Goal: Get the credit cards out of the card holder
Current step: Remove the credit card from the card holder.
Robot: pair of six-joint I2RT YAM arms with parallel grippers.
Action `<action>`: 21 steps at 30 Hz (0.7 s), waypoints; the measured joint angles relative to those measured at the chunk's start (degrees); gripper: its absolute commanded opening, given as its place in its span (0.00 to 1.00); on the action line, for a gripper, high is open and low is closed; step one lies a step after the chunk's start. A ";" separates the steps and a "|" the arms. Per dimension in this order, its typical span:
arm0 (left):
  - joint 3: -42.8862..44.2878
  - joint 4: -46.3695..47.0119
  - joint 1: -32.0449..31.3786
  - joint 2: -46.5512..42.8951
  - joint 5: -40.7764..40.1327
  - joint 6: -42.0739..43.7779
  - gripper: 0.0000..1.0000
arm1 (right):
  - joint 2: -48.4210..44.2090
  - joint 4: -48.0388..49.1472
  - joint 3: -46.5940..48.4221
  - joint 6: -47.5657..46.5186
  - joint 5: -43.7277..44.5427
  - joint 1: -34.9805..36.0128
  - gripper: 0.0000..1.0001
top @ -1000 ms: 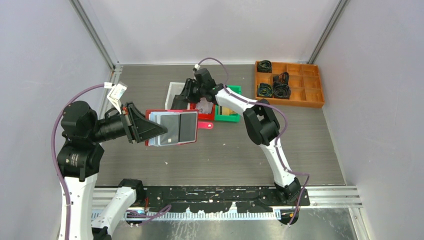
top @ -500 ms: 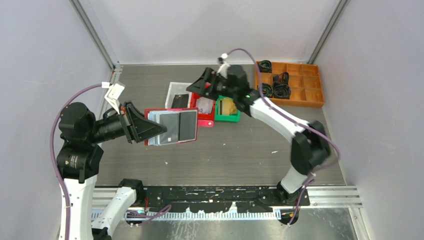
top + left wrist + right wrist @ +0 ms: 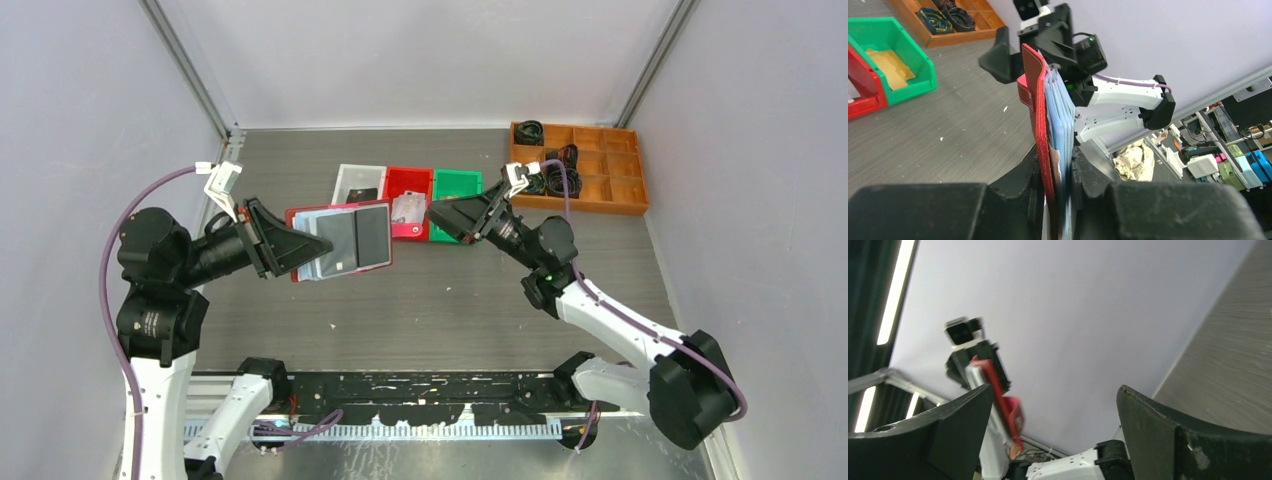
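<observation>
The left hand (image 3: pixel 297 247) is clamping the red card holder (image 3: pixel 1037 100) by its left edge and holding it up off the desk (image 3: pixel 450 300), just left of the red bin (image 3: pixel 410 180). The holder is opened out, with the credit cards (image 3: pixel 360 240) showing in its sleeves, dark ones over pale blue. The right hand (image 3: pixel 446 223) is hovering just right of the red bin, jaws spread wide and gripping nothing, pointing toward the card holder but apart from it.
</observation>
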 measured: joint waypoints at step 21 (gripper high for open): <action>-2.58 5.68 0.00 0.11 -0.85 -5.66 0.07 | 4.50 7.39 5.25 -9.05 4.59 21.97 0.14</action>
